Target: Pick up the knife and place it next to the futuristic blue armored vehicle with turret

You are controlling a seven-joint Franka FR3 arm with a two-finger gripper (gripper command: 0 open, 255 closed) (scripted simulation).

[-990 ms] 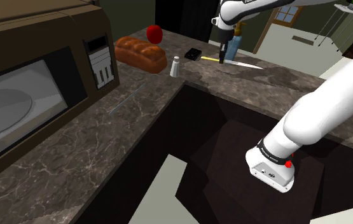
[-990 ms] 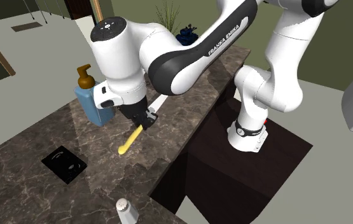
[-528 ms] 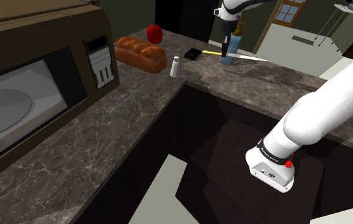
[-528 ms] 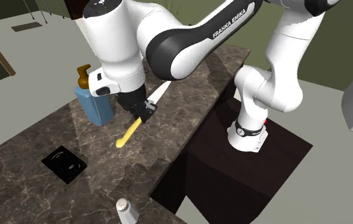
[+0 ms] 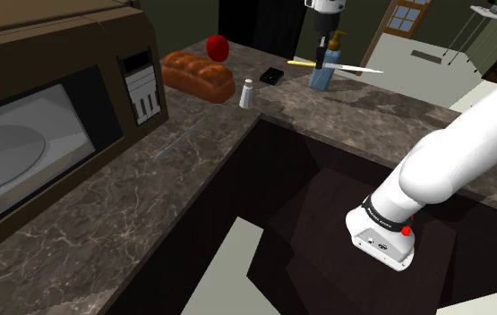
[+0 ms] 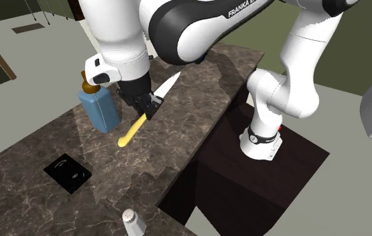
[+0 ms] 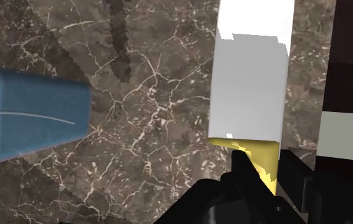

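The tabletop [image 6: 198, 114] no longer carries the knife [image 6: 135, 127]. It has risen clear and hangs beside the bottle [image 6: 100, 110], with the fingers [image 6: 148, 104] clamped where handle meets blade. The lift looks done; carrying likely follows.

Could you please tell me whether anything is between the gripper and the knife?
Nothing visible: the gripper clasps the knife where handle meets blade, above the counter; the blue soap bottle stands beside it, apart.
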